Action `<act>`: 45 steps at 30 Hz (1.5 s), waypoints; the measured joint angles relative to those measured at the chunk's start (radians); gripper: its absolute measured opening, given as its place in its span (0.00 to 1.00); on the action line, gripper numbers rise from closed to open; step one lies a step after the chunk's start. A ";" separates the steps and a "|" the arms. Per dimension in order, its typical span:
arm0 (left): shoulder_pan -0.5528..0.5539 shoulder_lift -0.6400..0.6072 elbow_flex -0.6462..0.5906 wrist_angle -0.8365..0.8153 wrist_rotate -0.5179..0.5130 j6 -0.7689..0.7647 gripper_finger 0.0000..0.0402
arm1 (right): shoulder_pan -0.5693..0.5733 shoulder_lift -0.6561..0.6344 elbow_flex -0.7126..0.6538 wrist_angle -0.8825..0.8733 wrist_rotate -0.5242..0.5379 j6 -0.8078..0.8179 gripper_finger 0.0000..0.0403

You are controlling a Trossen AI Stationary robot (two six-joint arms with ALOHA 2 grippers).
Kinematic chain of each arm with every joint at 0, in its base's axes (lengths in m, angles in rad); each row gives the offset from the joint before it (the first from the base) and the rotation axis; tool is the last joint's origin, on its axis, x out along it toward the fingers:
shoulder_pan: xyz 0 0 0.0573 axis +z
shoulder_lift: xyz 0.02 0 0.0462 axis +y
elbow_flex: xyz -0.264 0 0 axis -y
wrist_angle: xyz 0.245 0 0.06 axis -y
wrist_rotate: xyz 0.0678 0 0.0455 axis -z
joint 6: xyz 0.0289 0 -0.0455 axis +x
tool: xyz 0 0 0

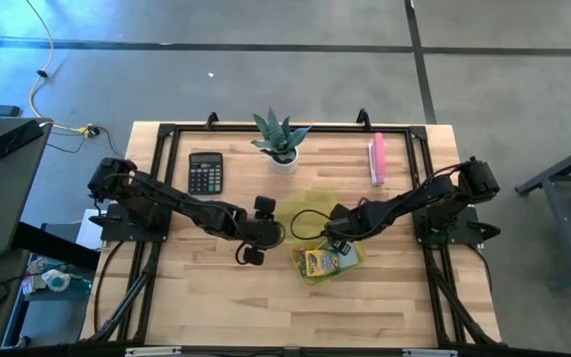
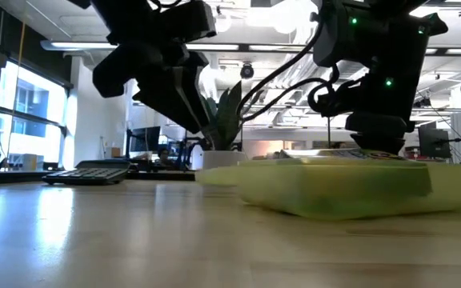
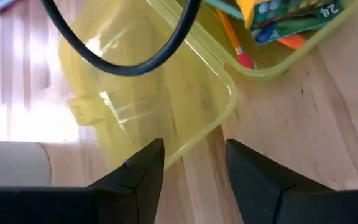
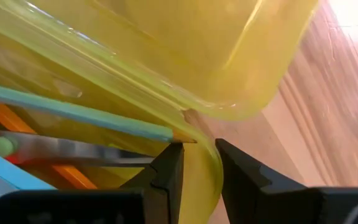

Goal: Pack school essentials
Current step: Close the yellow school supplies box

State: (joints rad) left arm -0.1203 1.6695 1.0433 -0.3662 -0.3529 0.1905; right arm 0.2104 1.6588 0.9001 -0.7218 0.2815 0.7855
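Observation:
A yellow see-through case lies open on the table: its lid (image 1: 310, 203) lies flat toward the far side, and its base (image 1: 337, 266) holds the yellow crayon box (image 1: 317, 262), a light-blue pencil (image 4: 73, 112), an orange pen (image 4: 11, 118) and a metal scissor blade (image 4: 73, 152). My left gripper (image 3: 194, 152) is open, well above the table, its fingertips on either side of a lid corner (image 3: 219, 102) and apart from it. My right gripper (image 4: 199, 158) stands at the base's rim, closed on it. My right gripper has the base's rim (image 4: 209, 163) where the base meets the lid, one finger (image 4: 169, 165) inside over the contents and one (image 4: 235, 168) outside. It comes slanting down from the table's right. The base rests flat on the table.
A black calculator (image 1: 205, 173), a potted plant (image 1: 280, 139) and a long pink bar (image 1: 377, 159) stand along the far side. A black cable (image 3: 135, 56) loops over the lid. Bare wood lies toward the near edge.

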 joint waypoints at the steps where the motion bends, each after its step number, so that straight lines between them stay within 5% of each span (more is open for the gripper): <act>1: -0.001 0.000 0.002 0.000 -0.002 0.001 0.40 | 0.000 0.000 0.000 0.006 0.000 0.000 0.20; 8: 0.000 0.000 0.006 -0.043 0.005 -0.058 0.40 | 0.000 0.000 0.000 0.014 0.005 0.000 0.20; 14: 0.000 0.011 -0.013 -0.054 0.184 -0.188 0.40 | 0.000 0.000 0.000 0.014 0.005 0.000 0.20; 30: 0.131 0.114 -0.054 0.036 0.368 -0.330 0.36 | 0.000 -0.001 0.001 0.018 0.005 0.000 0.20; 45: 0.180 0.192 -0.054 0.120 0.280 -0.347 0.27 | 0.000 -0.001 0.001 0.031 0.004 -0.004 0.20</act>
State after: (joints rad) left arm 0.0597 1.8618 0.9897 -0.2467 -0.0733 -0.1566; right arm 0.2104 1.6577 0.9012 -0.6910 0.2858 0.7812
